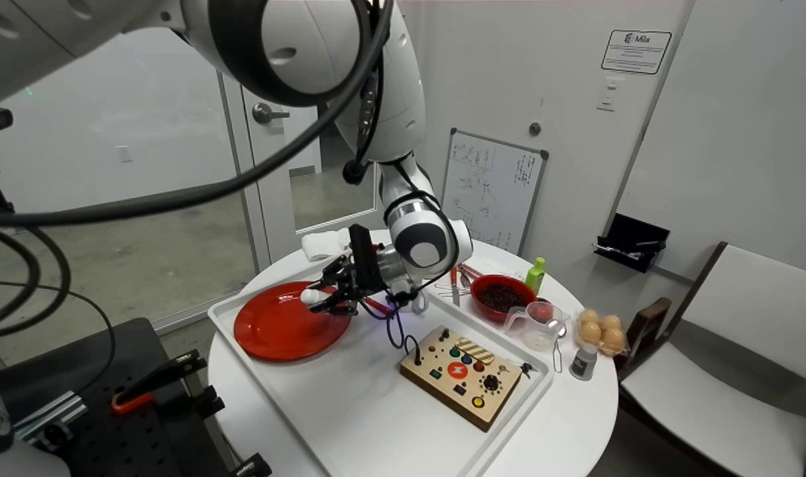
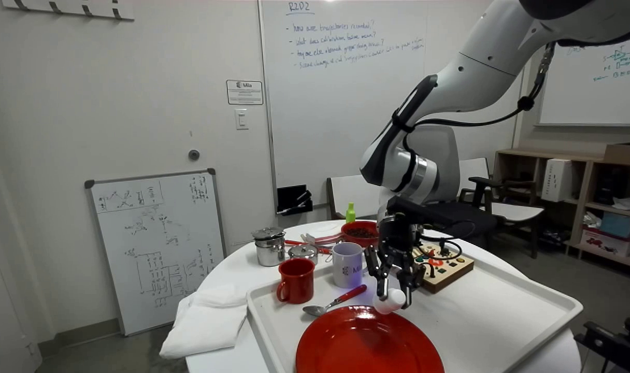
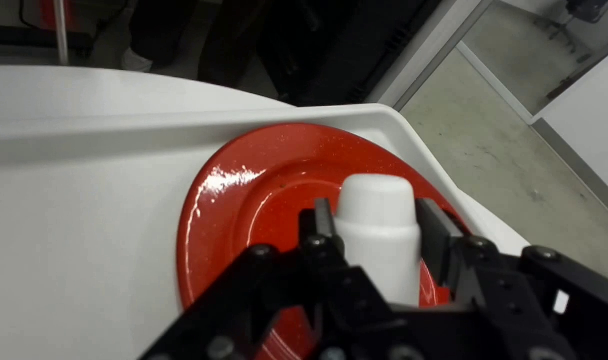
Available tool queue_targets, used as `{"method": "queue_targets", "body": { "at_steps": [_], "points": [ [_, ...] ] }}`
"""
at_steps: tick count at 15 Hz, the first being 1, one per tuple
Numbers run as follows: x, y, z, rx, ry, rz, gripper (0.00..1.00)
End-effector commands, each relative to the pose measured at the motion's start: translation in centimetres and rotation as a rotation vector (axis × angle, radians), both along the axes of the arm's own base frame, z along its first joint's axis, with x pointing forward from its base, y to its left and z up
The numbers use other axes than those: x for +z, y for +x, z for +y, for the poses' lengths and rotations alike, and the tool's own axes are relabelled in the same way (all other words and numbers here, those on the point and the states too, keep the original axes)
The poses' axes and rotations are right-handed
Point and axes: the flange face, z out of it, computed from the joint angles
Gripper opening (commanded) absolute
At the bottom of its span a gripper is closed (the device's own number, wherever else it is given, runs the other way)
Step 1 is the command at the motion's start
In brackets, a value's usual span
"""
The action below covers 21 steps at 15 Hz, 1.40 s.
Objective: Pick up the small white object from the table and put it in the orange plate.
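Observation:
The small white object is a smooth white cylinder with a narrower rounded cap, seen in the wrist view and in both exterior views. My gripper is shut on its sides and holds it in the air; the gripper also shows in both exterior views. The object's capped end points away from the gripper. The orange plate lies on the tray, glossy and red-orange, and shows in an exterior view and the wrist view. The object is by the plate's arm-side rim, above it. The fingers hide the object's lower part.
The white tray holds a tan board with coloured knobs, a red mug, a white mug and a red-handled spoon. A red bowl and egg carton stand beyond. A white cloth lies beside the tray.

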Motion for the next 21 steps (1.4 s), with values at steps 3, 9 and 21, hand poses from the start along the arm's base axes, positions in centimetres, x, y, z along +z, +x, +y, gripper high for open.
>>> {"method": "queue_targets", "body": {
  "at_steps": [3,9,21],
  "points": [
    [-1.2,-0.5,3.3,0.109,-0.023,0.098,0.19],
    [-3.9,-3.1,5.8,0.260,-0.023,0.248,0.19],
    [-6.4,-1.9,7.7,0.245,-0.177,0.335,0.19]
  ]
}}
